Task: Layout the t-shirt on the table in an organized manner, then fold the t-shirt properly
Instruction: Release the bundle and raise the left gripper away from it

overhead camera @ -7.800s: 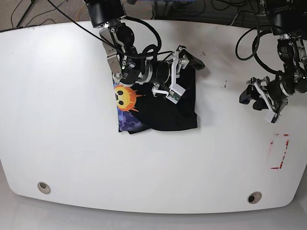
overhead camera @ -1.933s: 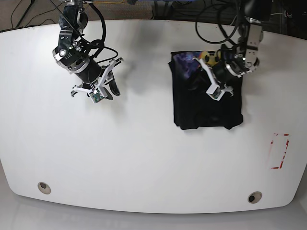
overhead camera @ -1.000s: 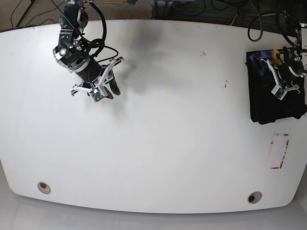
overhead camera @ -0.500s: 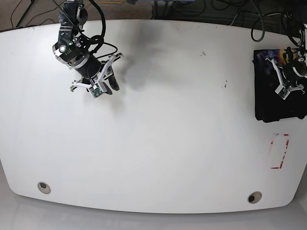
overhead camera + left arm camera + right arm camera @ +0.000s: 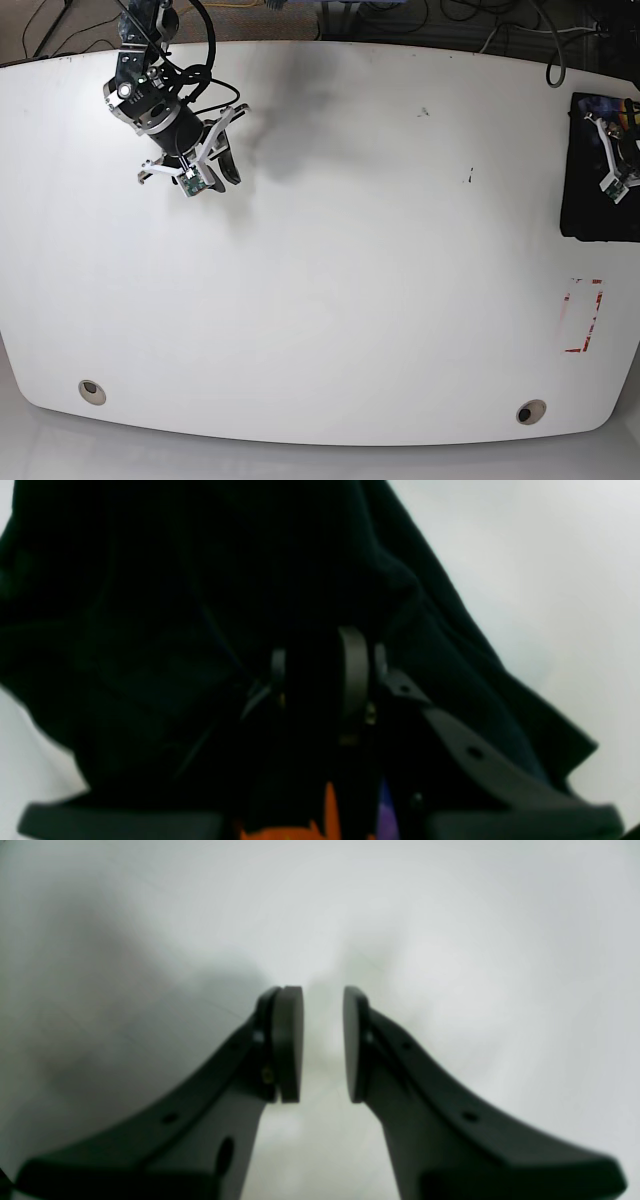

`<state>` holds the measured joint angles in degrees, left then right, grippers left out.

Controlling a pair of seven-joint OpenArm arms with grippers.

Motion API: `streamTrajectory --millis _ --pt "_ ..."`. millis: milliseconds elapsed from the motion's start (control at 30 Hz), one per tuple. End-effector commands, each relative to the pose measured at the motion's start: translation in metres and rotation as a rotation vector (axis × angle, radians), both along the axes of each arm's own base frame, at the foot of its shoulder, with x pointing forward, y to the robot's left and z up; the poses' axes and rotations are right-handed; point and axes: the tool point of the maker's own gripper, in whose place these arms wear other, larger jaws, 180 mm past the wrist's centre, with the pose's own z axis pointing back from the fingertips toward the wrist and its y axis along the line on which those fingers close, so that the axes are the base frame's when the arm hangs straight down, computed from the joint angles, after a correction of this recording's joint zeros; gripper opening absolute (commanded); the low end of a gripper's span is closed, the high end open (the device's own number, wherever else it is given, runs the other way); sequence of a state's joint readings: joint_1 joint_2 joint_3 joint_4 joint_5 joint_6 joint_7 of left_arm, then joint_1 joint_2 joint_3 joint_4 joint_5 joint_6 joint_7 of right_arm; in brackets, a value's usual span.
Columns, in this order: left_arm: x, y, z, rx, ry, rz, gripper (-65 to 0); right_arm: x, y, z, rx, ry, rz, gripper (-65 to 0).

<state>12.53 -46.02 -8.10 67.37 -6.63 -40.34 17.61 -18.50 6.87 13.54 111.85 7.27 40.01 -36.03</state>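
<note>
The left gripper point(image 5: 322, 680) pinches the folded black t-shirt point(image 5: 597, 170), its arm reaching over the far right edge of the white table point(image 5: 330, 300), above the red-outlined rectangle mark point(image 5: 583, 316). The shirt hangs partly past that edge. The right gripper point(image 5: 322, 1040), jaws slightly parted and empty, hovers tilted over the table's far left part, well apart from the shirt.

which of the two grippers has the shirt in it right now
The left gripper, at the table's far edge, is shut on the black shirt. The right gripper holds nothing.
</note>
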Motion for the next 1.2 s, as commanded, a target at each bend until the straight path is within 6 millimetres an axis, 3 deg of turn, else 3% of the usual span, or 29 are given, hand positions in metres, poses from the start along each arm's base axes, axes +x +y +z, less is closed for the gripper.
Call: streamTrajectory --millis 0,100,467,667,833,1000,1167 --pt "-0.009 0.022 0.003 0.082 0.054 0.012 -53.6 0.003 -0.004 0.013 0.007 -0.048 -0.007 -52.0" --pt "0.002 0.018 0.009 0.059 0.019 0.016 -53.6 0.003 -0.009 0.015 0.003 -0.052 -0.026 -52.0" --pt "0.014 0.01 0.018 0.01 -0.027 0.024 -53.6 0.003 -0.012 0.015 -0.005 -0.052 -0.031 -52.0" --pt "0.031 0.013 0.043 0.023 -0.111 0.032 -53.6 0.003 -0.014 0.015 -0.013 -0.053 -0.028 -52.0" --pt "0.029 0.022 0.06 0.033 -0.163 0.061 -53.6 0.004 -0.013 0.017 -0.014 -0.059 -0.027 -52.0" --pt "0.032 0.012 0.061 0.014 -0.189 0.055 -53.6 0.003 -0.013 0.017 -0.014 -0.057 -0.027 -52.0" --pt "0.029 0.016 0.065 0.015 -0.203 0.072 -53.6 -0.002 -0.012 0.013 -0.01 -0.043 -0.029 -52.0"
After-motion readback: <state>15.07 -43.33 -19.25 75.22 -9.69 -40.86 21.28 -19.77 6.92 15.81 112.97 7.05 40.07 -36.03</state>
